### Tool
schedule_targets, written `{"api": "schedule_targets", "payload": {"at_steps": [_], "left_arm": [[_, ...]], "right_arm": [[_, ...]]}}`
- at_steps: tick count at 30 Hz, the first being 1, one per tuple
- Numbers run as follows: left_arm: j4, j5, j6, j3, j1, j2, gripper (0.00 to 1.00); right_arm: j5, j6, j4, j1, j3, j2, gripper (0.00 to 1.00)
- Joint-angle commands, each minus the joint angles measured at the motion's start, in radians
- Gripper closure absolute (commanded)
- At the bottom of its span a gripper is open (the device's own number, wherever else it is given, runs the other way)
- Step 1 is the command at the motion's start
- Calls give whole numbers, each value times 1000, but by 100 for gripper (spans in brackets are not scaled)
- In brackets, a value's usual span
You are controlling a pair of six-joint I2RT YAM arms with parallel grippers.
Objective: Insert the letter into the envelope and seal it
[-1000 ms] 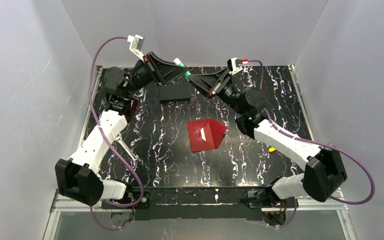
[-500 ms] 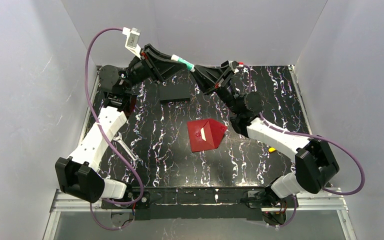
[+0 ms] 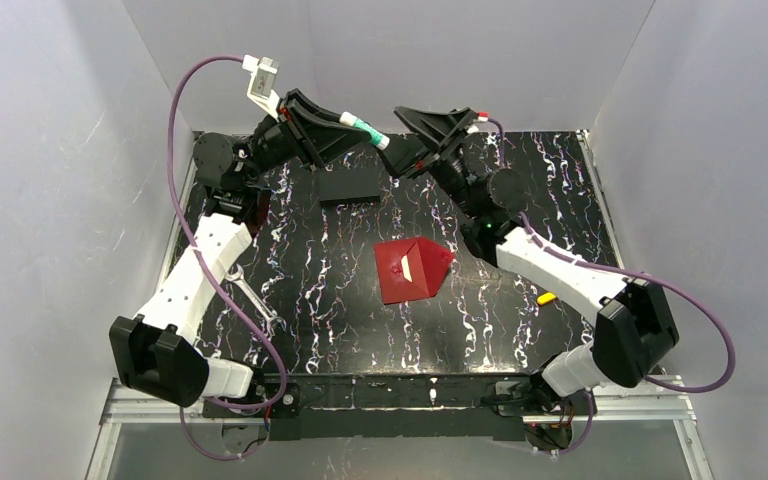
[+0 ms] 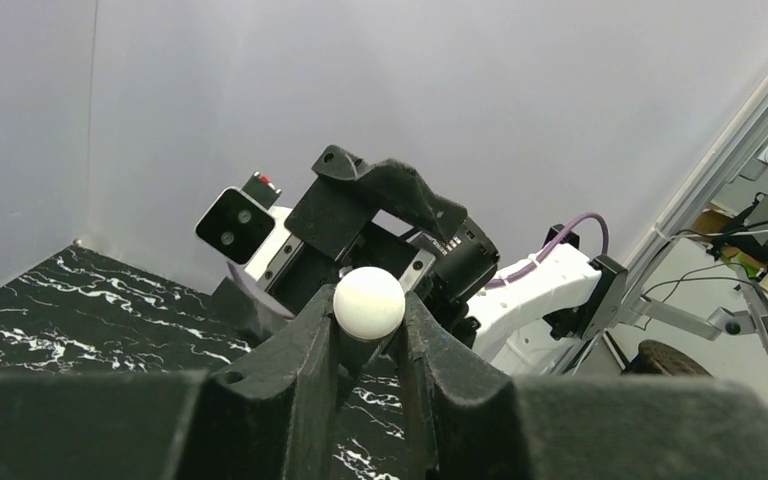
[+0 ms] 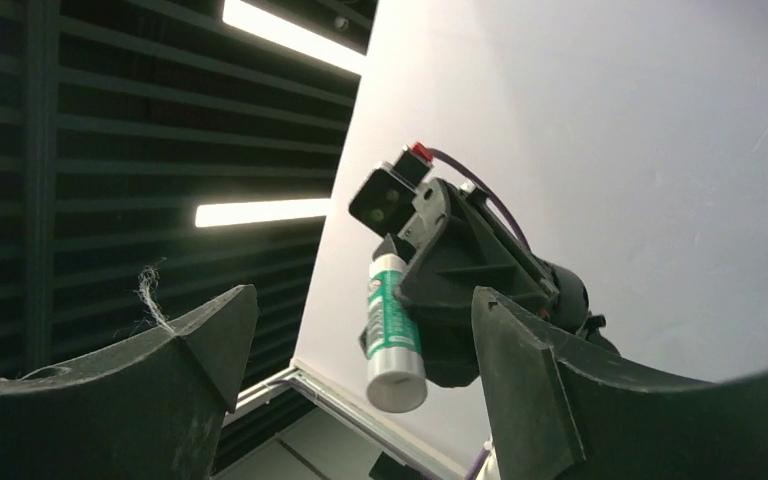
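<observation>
Glue stick (image 3: 364, 128) held high, upper centre
Left gripper (image 3: 343, 120) clamps it; right gripper (image 3: 407, 142) gapes empty; envelope (image 3: 395, 287) hides most of letter (image 3: 407, 271).

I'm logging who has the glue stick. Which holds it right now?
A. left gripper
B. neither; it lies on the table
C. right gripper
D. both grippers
A: the left gripper is shut on the glue stick, while the right gripper stands open without touching it.

letter (image 3: 409, 268): mostly hidden in envelope (image 3: 400, 285) | tube (image 4: 368, 302): body sticking out from left fingers (image 4: 295, 360)
</observation>
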Motion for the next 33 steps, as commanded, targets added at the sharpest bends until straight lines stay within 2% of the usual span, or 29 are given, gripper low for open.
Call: {"api": "schedule_targets", "payload": {"at_steps": [1,6,17,21,23,25,26,29,33], "left_arm": [[52,28,5,30,6,13,100],[52,11,45,13,5,22,100],[60,11,209,-68,5,-6,100],[59,11,201,-81,5,-9,99],[32,14,208,-89,5,-17,92],[-11,24,229,-95,5,-30,81],[-31,28,239,-99,6,-36,74],[-77,29,259,-118,11,-53,47],[-114,34,269,-126,25,-69,27]], "right_arm": [[-39,48,-43,37,69,25,16],[-9,49,-76,46,65,10,24],[-36,80,-71,46,146,59,59],[-38,83,-45,46,148,64,81],[-41,74,-43,45,152,63,90],[-41,69,-44,45,152,59,95],[-40,64,-46,46,152,55,96],[-31,56,-60,46,138,40,99],[-12,61,-71,44,100,21,99]]}}
